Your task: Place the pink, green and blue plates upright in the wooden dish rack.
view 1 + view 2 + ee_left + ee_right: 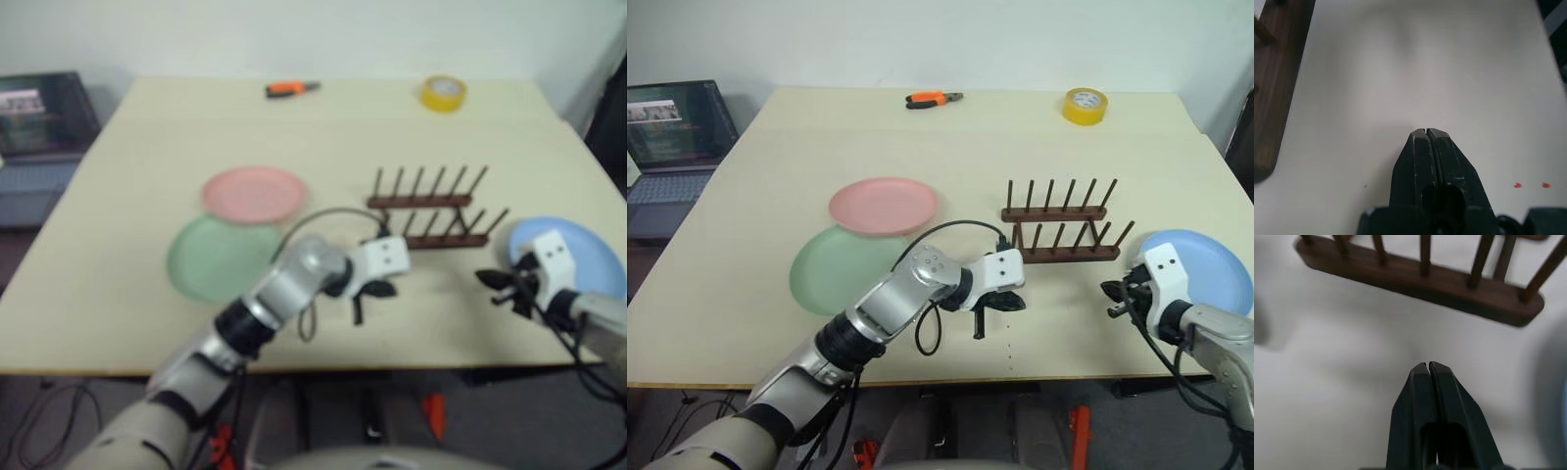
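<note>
On desk [745, 294]: pink plate [884, 206], green plate [838, 269], blue plate [1205, 264] flat; wooden dish rack [1063, 232] empty. Likely light, rigid, slippery; grip by rim. Left tool [991, 315], right tool [1114, 297]: fingers together, empty.

The wooden dish rack [1061, 231] stands near the middle of the surface [745, 264], with nothing in it. To its left lie two plates flat: the pink plate [884, 206] farther back, its near edge overlapping the green plate [838, 269] in front of it. The blue plate [1205, 264] lies flat to the rack's right. The left gripper [991, 305] hangs just before the rack's left end; the right gripper [1117, 297] sits at the blue plate's left edge. Along the far edge rest pliers [933, 99] and, further right, a tape roll [1085, 105]. A laptop [671, 137] sits off the surface's left side.
</note>
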You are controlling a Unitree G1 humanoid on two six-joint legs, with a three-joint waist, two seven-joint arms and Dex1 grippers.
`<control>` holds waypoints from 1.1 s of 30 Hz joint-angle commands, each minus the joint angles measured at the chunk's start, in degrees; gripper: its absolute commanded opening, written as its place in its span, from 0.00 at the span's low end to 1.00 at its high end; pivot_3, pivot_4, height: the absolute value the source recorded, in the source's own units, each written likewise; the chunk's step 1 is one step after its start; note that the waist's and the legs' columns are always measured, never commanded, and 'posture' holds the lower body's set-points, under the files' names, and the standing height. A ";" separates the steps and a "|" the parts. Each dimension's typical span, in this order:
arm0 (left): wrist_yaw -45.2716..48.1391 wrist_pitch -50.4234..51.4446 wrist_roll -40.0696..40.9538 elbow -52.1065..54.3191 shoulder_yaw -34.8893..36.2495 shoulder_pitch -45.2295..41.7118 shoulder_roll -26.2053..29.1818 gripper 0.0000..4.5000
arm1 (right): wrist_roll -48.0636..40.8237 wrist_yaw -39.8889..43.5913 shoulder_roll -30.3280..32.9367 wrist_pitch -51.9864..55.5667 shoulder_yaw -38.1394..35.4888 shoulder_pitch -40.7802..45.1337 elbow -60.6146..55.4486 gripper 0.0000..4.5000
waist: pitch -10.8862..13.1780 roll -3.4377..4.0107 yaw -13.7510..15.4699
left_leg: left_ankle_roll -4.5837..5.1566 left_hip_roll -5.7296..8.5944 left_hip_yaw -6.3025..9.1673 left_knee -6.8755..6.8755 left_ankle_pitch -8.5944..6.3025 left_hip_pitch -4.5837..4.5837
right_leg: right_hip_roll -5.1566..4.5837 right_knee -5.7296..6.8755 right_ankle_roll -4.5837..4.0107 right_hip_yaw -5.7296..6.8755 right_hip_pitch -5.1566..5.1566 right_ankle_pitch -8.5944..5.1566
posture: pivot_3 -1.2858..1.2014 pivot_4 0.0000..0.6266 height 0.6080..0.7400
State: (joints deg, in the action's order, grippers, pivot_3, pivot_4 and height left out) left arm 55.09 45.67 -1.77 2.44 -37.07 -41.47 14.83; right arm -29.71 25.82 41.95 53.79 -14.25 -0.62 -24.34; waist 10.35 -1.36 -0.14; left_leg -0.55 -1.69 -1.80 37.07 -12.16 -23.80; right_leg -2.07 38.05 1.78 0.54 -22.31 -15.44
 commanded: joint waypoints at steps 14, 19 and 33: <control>-11.76 -9.24 -4.67 -13.72 2.30 -2.49 -6.83 0.01 | 15.63 -6.23 -10.51 -17.23 9.32 8.64 17.37 0.01 | -0.04 -0.01 -0.01 | 0.10 0.02 -0.13 0.07 0.06 0.05 | -0.03 -0.06 0.17 0.01 0.03 0.22 | 0.52 0.24 1.00; -16.50 -12.41 -6.29 -19.17 3.65 -4.20 -9.28 0.01 | 18.64 -7.07 -12.93 -22.88 10.06 10.26 21.51 0.01 | -0.09 -0.08 -0.07 | 0.19 0.00 -0.11 0.09 0.12 0.06 | -0.05 -0.08 0.15 0.00 0.03 0.38 | 0.52 0.24 1.00; -24.57 -22.30 -10.79 -34.18 6.08 -10.68 -12.13 0.01 | 23.16 -5.67 -16.57 -31.24 11.88 19.74 32.47 0.01 | -0.08 -0.08 -0.43 | 0.29 0.03 -0.08 -0.02 0.19 0.08 | 0.01 -0.12 0.10 -0.07 -0.04 0.48 | 0.52 0.24 1.00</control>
State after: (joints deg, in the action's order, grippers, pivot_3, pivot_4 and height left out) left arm 31.78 25.09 -11.34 -30.67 -32.15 -50.57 2.96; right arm -7.05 19.88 25.75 23.81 -2.94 18.05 7.61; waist 10.26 -1.44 -0.57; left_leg -0.26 -1.67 -1.88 37.03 -11.97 -23.75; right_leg -2.04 37.92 1.87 0.45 -22.39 -14.97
